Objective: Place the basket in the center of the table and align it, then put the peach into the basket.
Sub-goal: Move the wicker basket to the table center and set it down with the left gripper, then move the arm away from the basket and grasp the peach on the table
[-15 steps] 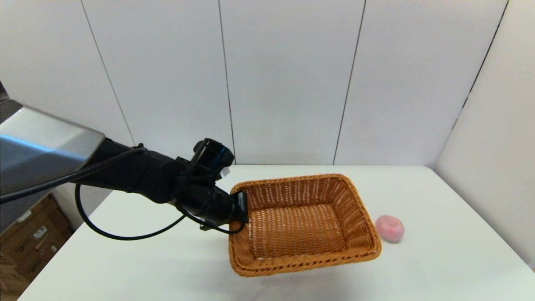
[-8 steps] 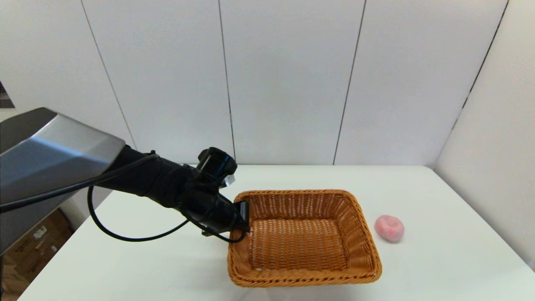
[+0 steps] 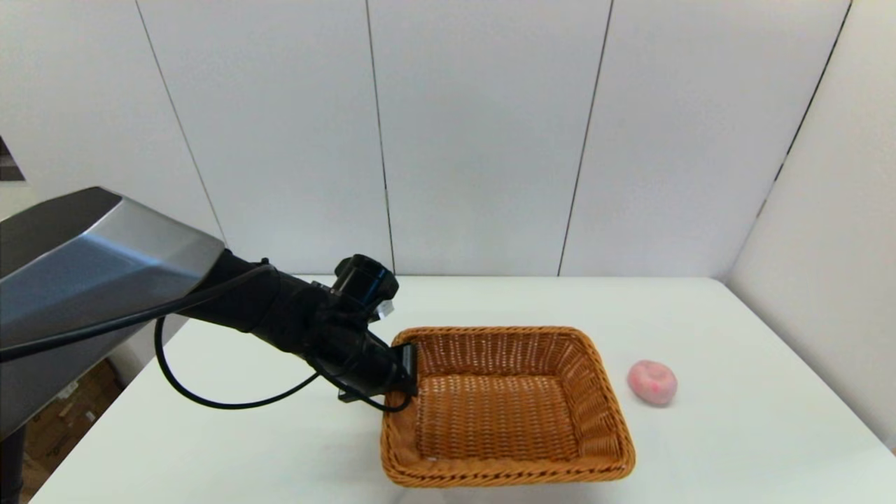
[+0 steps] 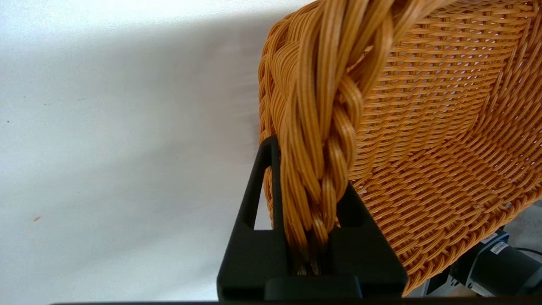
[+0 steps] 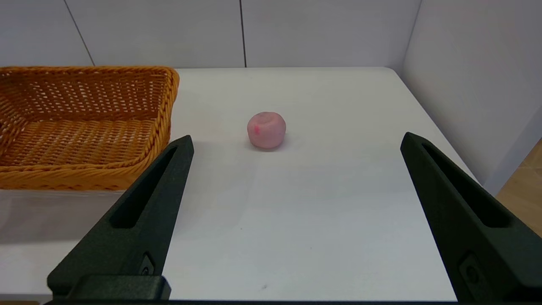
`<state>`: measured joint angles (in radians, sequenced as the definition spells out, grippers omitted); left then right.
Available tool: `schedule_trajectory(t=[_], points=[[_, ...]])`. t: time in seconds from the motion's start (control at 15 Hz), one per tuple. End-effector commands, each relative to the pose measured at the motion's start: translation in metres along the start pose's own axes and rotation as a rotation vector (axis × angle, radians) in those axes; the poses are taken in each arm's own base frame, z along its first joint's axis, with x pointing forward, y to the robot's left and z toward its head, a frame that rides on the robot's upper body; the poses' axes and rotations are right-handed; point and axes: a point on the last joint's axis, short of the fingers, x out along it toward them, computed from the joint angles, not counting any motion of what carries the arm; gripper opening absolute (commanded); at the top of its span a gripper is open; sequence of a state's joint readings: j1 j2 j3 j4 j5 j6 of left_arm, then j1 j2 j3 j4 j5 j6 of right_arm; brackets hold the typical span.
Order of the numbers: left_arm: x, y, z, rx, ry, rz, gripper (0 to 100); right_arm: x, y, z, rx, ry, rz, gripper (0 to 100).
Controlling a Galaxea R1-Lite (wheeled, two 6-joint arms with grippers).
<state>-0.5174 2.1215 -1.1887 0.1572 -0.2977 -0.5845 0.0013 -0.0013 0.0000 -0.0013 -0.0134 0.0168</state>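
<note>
The orange-brown wicker basket [image 3: 603, 399] is held level just above the white table [image 3: 735, 441], near its middle. My left gripper [image 3: 409, 367] is shut on the braided rim of its left short side. In the left wrist view the rim [image 4: 326, 127] runs between the two black fingers [image 4: 264, 169] of the left gripper [image 4: 311, 169]. The pale-pink peach [image 3: 652, 382] rests on the table just right of the basket, apart from it. The right wrist view shows my right gripper [image 5: 297, 140] open, well short of the peach [image 5: 266, 129], with the basket [image 5: 163, 106] off to one side.
White wall panels stand behind the table and close along its right edge [image 3: 805, 336]. Cardboard boxes [image 3: 52, 427] sit on the floor past the table's left edge. Bare tabletop lies around the peach and in front of the right gripper.
The basket was tilted with its right end raised; it has come down level and a little nearer to me. My left arm lowered with it, still gripping the rim. The peach has not moved.
</note>
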Motion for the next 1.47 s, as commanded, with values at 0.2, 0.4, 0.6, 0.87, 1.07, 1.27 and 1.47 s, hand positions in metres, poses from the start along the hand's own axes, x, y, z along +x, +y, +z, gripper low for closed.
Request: schedule_trajectory(t=[0.2, 0.4, 0.6, 0.87, 1.07, 1.27, 1.47], points=[[0.003, 0.002, 0.000, -0.013, 0.009, 0.000, 0, 0.000, 0.000, 0.000, 0.002, -0.001, 0.000, 100], [0.003, 0.002, 0.001, -0.025, 0.006, -0.001, 0, 0.000, 0.000, 0.000, 0.002, 0.001, 0.000, 100], [0.002, 0.001, 0.002, -0.028, 0.002, -0.004, 0, 0.000, 0.000, 0.000, 0.002, 0.001, 0.000, 100], [0.004, 0.001, 0.001, -0.028, 0.007, -0.002, 100, 0.000, 0.000, 0.000, 0.002, 0.001, 0.000, 100], [0.002, 0.001, 0.003, -0.026, -0.006, -0.008, 100, 0.000, 0.000, 0.000, 0.002, 0.001, 0.000, 100], [-0.020, 0.001, 0.009, -0.019, -0.063, -0.033, 100, 0.000, 0.000, 0.000, 0.002, 0.001, 0.000, 100], [-0.081, -0.010, 0.003, 0.011, -0.187, -0.087, 100, 0.000, 0.000, 0.000, 0.002, 0.001, 0.000, 100]])
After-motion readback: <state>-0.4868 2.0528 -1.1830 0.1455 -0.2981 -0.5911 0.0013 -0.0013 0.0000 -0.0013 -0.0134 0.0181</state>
